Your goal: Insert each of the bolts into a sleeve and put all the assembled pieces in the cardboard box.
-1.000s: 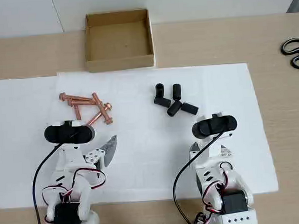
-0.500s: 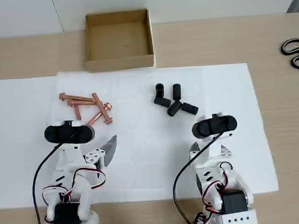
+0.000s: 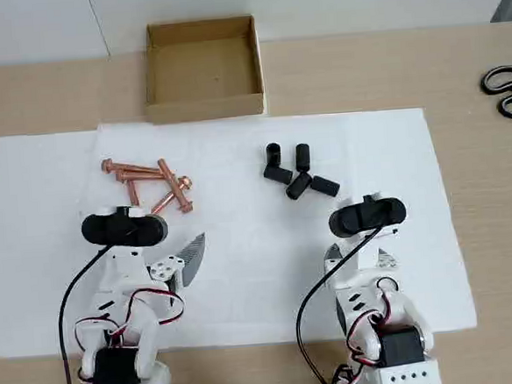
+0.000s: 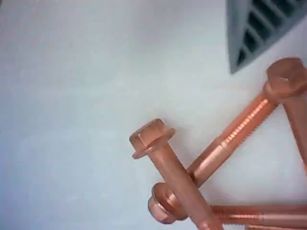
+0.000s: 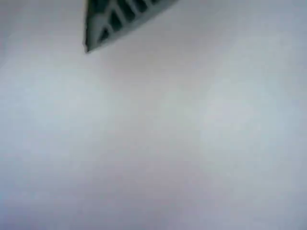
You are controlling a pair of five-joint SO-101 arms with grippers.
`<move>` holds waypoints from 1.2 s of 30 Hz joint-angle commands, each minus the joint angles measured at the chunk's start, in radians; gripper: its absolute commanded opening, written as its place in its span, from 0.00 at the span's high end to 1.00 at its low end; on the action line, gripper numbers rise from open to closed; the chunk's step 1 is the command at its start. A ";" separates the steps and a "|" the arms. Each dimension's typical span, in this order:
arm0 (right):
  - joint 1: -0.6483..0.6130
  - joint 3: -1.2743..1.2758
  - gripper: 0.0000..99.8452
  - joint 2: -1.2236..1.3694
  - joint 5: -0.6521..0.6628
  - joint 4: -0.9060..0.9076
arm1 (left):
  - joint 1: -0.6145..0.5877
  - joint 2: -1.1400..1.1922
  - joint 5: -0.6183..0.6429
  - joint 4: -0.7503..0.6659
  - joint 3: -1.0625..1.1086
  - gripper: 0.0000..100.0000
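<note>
Nothing is assembled yet: the copper-coloured metal bolts (image 3: 146, 184) and the short black cylindrical sleeves (image 3: 297, 173) lie well apart on the counter's white paper sheet (image 3: 253, 271), the brown cardboard box (image 3: 206, 108) is empty, the left tool (image 3: 179, 246) waits spread apart beside the bolts, and for the right tool (image 3: 357, 253) I cannot tell.

Bolts (image 4: 168, 167), ahead of the left jaws: copper-coloured metal, glossy; shanks threaded, flanged hex heads smooth. Sleeves (image 3: 297, 173), ahead of the right jaws: black, matt, plastic-like. Left finger (image 4: 259, 28): grey plastic, ribbed, matt. Sheet (image 3: 244, 272), beneath the jaws: white paper, smooth, matt. Box (image 3: 206, 108), beyond the bolts: brown cardboard, matt. Table (image 3: 458, 64): pale wood grain, matt.
</note>
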 commanded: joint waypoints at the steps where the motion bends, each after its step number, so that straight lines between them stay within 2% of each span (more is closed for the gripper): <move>1: 0.022 -0.018 0.82 -0.010 0.009 -0.010 | -0.014 -0.011 0.000 0.015 -0.007 0.69; 10: 0.124 -0.419 0.82 0.002 0.009 0.222 | -0.199 -0.008 -0.005 0.107 -0.282 0.69; 15: 0.124 -0.559 0.82 0.004 0.009 0.182 | -0.203 0.021 -0.005 0.181 -0.417 0.69; 19: 0.122 -0.638 0.82 0.088 0.009 0.088 | -0.204 0.232 -0.005 0.192 -0.552 0.69; 25: 0.122 -0.922 0.82 0.518 0.006 0.114 | -0.204 0.724 -0.005 0.236 -0.839 0.69; 30: 0.120 -1.290 0.82 0.983 0.008 0.317 | -0.203 1.011 -0.002 0.302 -1.053 0.69; 36: 0.120 -1.725 0.82 1.477 0.009 0.570 | -0.203 1.192 0.000 0.299 -1.148 0.69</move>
